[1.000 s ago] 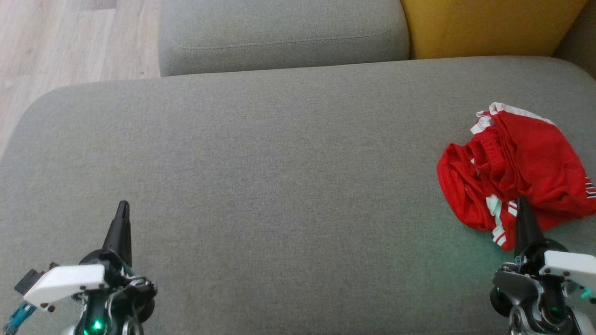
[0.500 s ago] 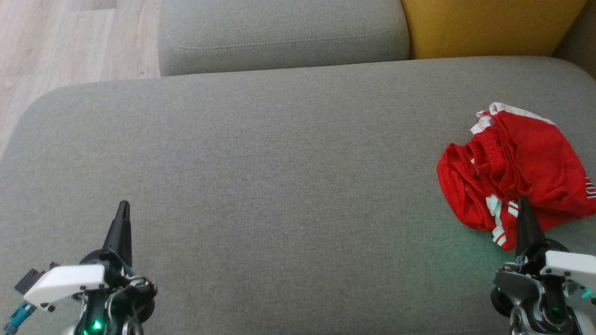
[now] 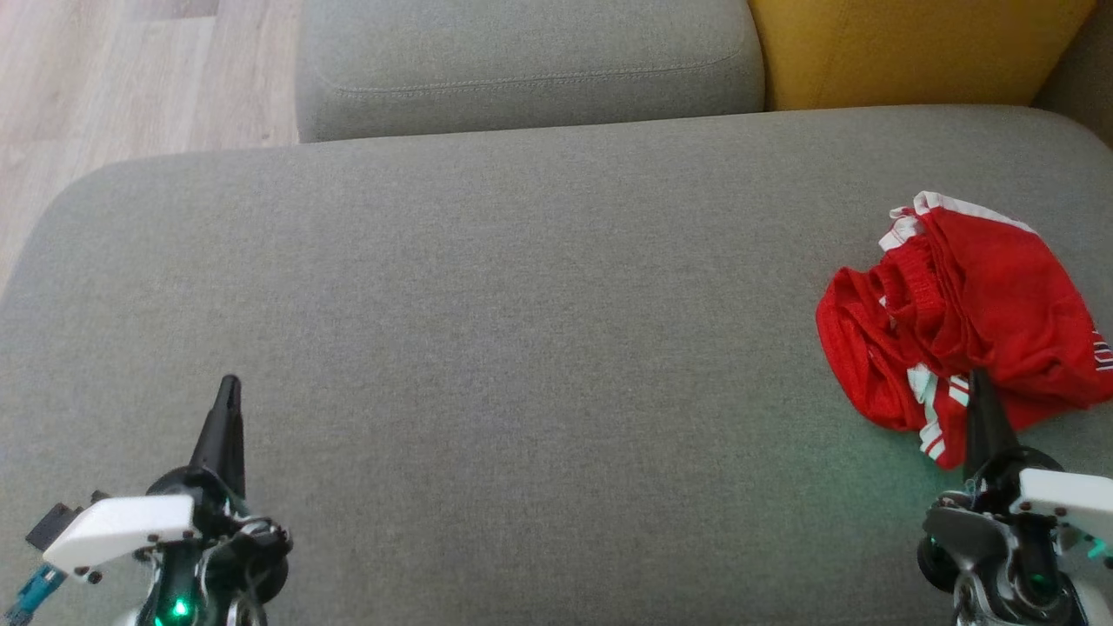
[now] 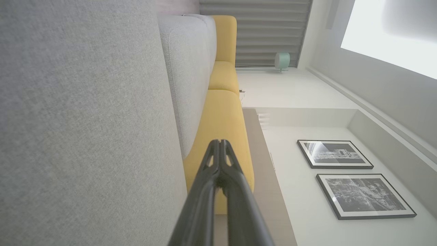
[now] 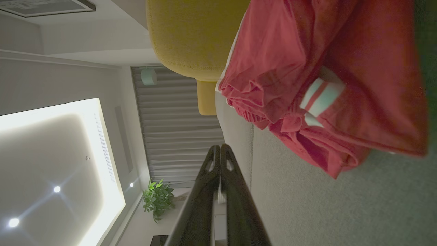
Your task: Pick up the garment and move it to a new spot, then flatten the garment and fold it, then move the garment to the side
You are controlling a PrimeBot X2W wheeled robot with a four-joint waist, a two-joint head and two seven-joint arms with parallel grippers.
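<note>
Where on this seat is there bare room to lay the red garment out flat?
The middle and left of the grey seat cushion is bare, from the left gripper across to the red garment and up to the back cushion. It is crowded at the right edge, where the garment lies bunched by the right gripper.

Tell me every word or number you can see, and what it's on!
None can be read.
The red garment has white stripes, no letters.
A small mark at its right edge is too small to read.
The framed pictures show no legible text.
</note>
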